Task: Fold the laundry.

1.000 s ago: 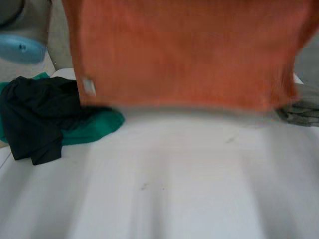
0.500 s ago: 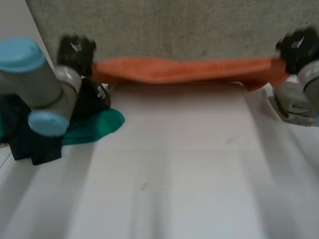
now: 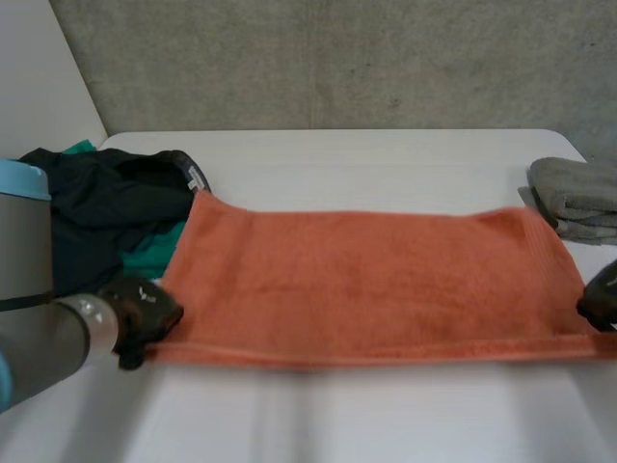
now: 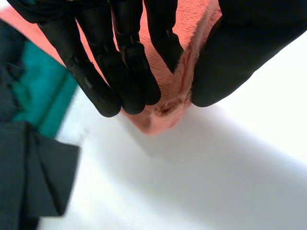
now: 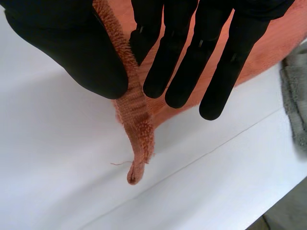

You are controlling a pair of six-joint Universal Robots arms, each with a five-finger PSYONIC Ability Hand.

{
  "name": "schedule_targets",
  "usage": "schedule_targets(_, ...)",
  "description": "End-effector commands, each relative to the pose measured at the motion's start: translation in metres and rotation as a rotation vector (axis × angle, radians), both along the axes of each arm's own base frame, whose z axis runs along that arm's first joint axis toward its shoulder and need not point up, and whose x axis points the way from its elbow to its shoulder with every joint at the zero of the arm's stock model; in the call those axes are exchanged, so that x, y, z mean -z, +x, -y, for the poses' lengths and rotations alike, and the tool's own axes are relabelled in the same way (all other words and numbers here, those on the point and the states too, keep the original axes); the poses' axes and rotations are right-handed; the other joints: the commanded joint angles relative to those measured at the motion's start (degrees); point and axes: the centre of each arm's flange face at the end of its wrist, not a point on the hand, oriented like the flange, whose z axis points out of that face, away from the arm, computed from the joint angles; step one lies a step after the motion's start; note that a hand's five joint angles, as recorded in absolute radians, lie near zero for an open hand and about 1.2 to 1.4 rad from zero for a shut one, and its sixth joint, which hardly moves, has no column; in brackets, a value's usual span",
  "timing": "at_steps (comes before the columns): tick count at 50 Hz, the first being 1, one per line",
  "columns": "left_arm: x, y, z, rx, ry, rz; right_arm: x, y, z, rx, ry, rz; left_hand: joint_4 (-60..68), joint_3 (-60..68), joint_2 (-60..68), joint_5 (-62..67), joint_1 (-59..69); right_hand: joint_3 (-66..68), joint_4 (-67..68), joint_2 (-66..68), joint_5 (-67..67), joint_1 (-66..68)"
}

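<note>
Towel [image 3: 376, 285] corners pinched, left robot hand [image 3: 145, 313], right robot hand [image 3: 600, 301]

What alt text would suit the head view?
An orange towel is being spread on a white table, the left hand and right hand each pinching a near corner. By its left end lie dark and green clothes, by its right a grey cloth.

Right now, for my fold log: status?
Left hand, right hand each pinch a near corner of orange towel. Towel's far part on table, near edge still held up. Dark clothes against its far left corner.
</note>
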Motion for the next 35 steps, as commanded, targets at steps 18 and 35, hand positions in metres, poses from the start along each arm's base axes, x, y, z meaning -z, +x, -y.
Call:
schedule_targets(18,0.001,-0.076,0.149,-0.141,-0.419,-0.184,0.05,0.056,0.137,0.027,-0.749,0.169,11.5,11.9,11.3,12.6,14.6,11.8,11.3,12.5,11.5,16.2)
schedule_targets(35,0.019,-0.128,0.169,0.0,-0.583,-0.15,0.072,0.076,0.167,0.073,-0.873,0.113,-58.5,-58.1,-58.7,-57.4,-55.4,-58.2,-58.7,-57.5,-58.5,-53.8)
